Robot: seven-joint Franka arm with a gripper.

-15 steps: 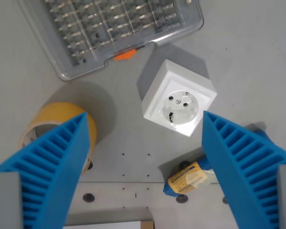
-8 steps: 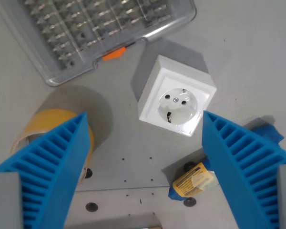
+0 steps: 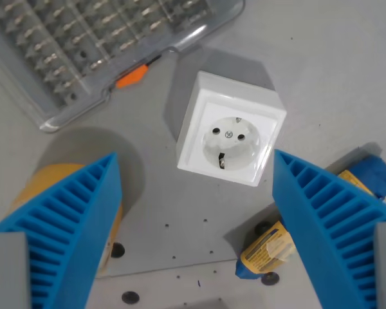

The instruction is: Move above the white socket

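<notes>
The socket (image 3: 230, 129) sits on the counter (image 3: 334, 71) near the middle of the wrist view. The bit case (image 3: 83, 45) lies toward the upper left, the tape roll (image 3: 35, 187) lower left, and a tube (image 3: 267, 248) lower right.

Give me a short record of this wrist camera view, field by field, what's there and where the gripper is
target: white socket, face up, centred between the blue fingers
gripper: gripper open, holding nothing, above the grey table
upper left: clear plastic case of small metal bits, orange latch
lower left: yellow tape roll, partly hidden by a finger
lower right: yellow-labelled item with blue tape, partly hidden
contact: none between gripper and socket
</notes>
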